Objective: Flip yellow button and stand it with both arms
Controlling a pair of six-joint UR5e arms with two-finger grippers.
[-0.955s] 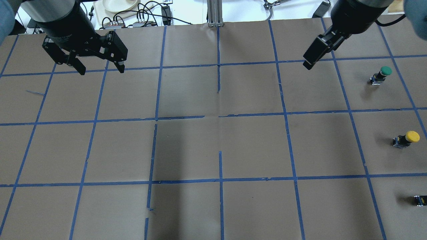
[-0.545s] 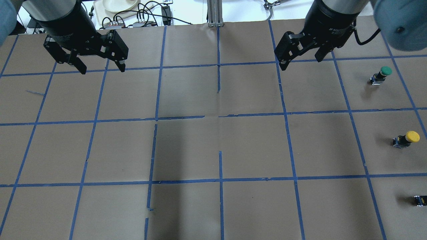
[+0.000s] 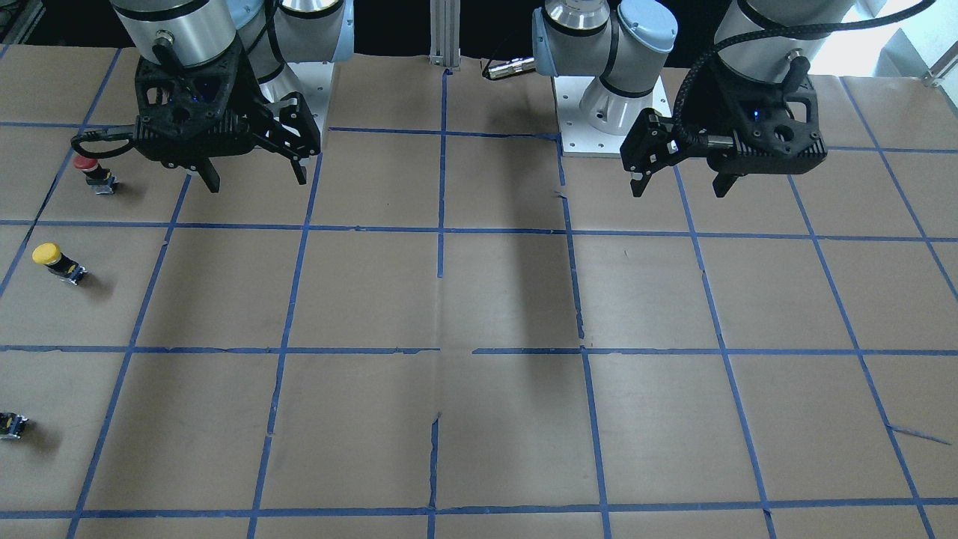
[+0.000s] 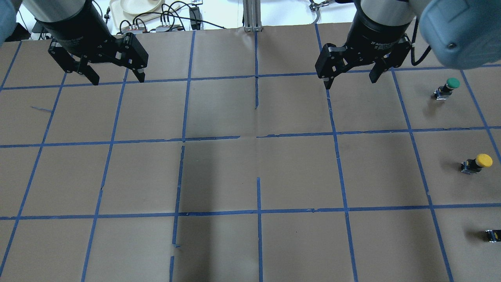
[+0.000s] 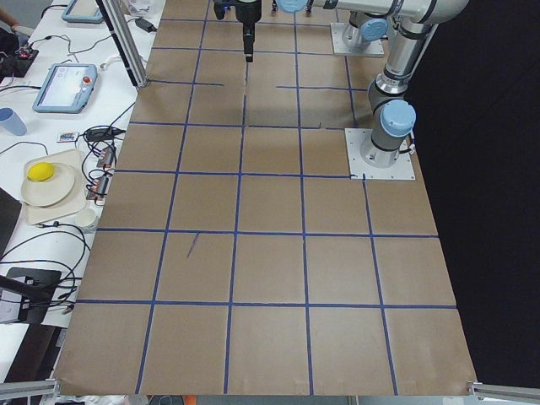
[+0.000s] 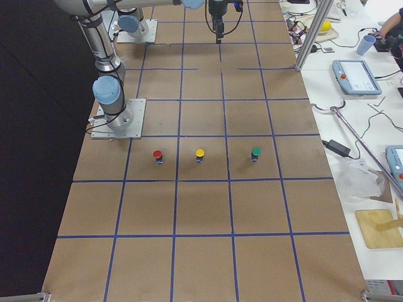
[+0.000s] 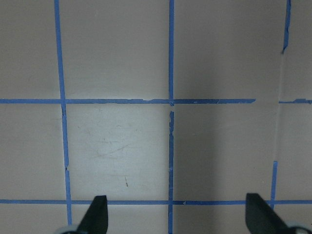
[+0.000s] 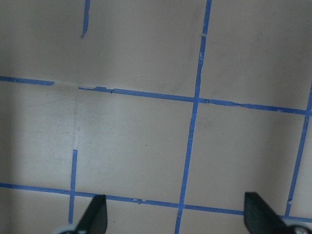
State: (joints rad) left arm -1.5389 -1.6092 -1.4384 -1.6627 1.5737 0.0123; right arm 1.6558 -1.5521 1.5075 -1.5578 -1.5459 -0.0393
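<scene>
On the right-hand half of the tabletop (image 4: 219,172): the yellow button (image 4: 476,162), upright on its blocky base, cap on top, long axis vertical. Stands in a row between a green button (image 4: 450,85) and a red button (image 6: 157,155), apart from both. Well apart from all three, above the tabletop: left gripper (image 4: 117,81) and right gripper (image 4: 350,83), each with fingers spread wide and holding nothing, pointing down at blue-taped squares.

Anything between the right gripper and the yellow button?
Nothing visible. Only the papered table shows between the right gripper and the yellow button. The green button and red button flank it in neighbouring squares, off the direct path.
</scene>
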